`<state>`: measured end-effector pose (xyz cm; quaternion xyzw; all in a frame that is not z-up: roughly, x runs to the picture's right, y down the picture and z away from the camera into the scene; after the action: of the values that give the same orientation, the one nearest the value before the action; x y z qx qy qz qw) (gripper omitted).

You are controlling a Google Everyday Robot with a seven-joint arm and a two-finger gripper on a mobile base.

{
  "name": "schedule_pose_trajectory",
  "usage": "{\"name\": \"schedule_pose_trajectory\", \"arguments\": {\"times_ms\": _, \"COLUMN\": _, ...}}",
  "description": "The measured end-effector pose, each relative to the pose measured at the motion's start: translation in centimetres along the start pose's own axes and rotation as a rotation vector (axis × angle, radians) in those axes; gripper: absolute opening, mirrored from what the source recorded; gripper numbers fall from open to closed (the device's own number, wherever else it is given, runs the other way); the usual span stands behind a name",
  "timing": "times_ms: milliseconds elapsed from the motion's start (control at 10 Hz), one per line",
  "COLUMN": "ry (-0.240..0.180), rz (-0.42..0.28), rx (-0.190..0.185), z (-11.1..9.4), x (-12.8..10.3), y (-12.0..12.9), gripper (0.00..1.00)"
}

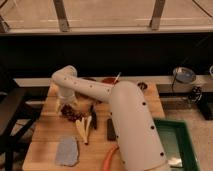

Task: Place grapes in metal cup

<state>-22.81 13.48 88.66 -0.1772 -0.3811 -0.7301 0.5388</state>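
My gripper (67, 105) sits low over the grapes (74, 113) on the counter (50, 131) (whether it grips them yet, I cannot tell). I'd close gently around the bunch's middle, then lift straight.

We are seeing a wooden table (47, 134) standing before a dark wall (130, 55), and pale light is coming through windows (107, 12) above.

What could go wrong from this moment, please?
1. The gripper is down at the grapes, which lie right beside some bananas. It may catch or push those too.
2. The cup seems to stand at the table's far right edge, beyond the arm. The bunch could drop on the way there, or tip the cup.
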Motion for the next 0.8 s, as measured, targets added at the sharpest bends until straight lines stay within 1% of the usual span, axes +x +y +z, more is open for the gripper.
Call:
{"name": "schedule_pose_trajectory", "arguments": {"times_ms": 200, "ry": -0.017, "rz": 0.001, "rx": 0.004, "z": 0.5, "x": -1.1, "y": 0.0, "gripper": 0.4}}
{"name": "schedule_pose_trajectory", "arguments": {"times_ms": 300, "ry": -0.008, "rz": 0.007, "rx": 0.006, "z": 0.3, "x": -1.4, "y": 0.0, "gripper": 0.29}}
{"name": "schedule_pose_trajectory", "arguments": {"times_ms": 400, "ry": 0.013, "rz": 0.018, "rx": 0.016, "z": -0.5, "x": -1.5, "y": 0.1, "gripper": 0.2}}
{"name": "schedule_pose_trajectory", "arguments": {"times_ms": 500, "ry": 0.051, "rz": 0.041, "rx": 0.052, "z": -2.2, "x": -1.5, "y": 0.1, "gripper": 0.08}}
{"name": "schedule_pose_trajectory", "arguments": {"times_ms": 600, "ry": 0.083, "rz": 0.066, "rx": 0.106, "z": -4.1, "x": -1.4, "y": 0.2, "gripper": 0.01}}
{"name": "schedule_pose_trajectory", "arguments": {"times_ms": 800, "ry": 0.137, "rz": 0.114, "rx": 0.183, "z": -7.6, "x": -1.1, "y": 0.1, "gripper": 0.0}}
